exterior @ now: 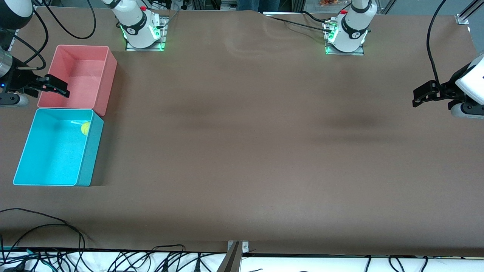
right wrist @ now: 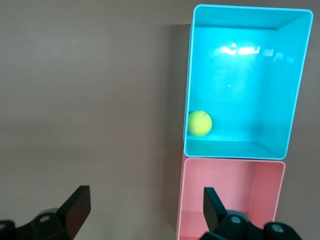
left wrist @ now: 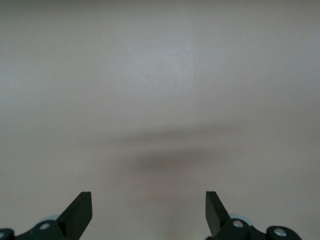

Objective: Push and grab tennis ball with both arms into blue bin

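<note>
The tennis ball (exterior: 85, 128) lies inside the blue bin (exterior: 49, 155), in the corner next to the pink bin. In the right wrist view the ball (right wrist: 200, 123) rests against the blue bin's (right wrist: 240, 75) wall. My right gripper (exterior: 63, 90) is open and empty, held in the air over the pink bin's outer edge; its jaws (right wrist: 145, 210) stand wide apart. My left gripper (exterior: 418, 97) is open and empty, up over bare table at the left arm's end; the left wrist view shows its spread jaws (left wrist: 148, 212) over plain tabletop.
A pink bin (exterior: 81, 71) stands against the blue bin, farther from the front camera, and it also shows in the right wrist view (right wrist: 230, 200). The brown table (exterior: 245, 151) stretches between the arms. Cables lie along the table's near edge (exterior: 113, 257).
</note>
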{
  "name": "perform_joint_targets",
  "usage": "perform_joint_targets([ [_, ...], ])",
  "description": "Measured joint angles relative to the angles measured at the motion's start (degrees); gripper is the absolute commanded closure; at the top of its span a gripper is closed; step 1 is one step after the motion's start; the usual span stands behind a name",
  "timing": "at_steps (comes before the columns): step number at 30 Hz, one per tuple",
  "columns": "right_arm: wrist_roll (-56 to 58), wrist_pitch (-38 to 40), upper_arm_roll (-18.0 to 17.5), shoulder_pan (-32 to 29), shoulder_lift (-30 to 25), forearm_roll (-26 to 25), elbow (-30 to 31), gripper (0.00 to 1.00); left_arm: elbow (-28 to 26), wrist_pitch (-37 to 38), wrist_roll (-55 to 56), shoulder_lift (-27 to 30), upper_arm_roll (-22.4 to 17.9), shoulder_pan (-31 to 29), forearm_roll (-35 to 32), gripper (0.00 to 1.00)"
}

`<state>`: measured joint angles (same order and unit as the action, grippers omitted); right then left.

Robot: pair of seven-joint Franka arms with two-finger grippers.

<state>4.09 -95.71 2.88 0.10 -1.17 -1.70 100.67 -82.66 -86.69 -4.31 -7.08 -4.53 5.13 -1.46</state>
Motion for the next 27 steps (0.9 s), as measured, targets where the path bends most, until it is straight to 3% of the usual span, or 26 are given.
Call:
perform_joint_targets([
  [27,0.0,-0.01,-0.84,-0.11,0.02,0.0,-0.19,0.0,0.0,0.0,0.0,0.0,-0.01,0.0,0.0,0.0],
])
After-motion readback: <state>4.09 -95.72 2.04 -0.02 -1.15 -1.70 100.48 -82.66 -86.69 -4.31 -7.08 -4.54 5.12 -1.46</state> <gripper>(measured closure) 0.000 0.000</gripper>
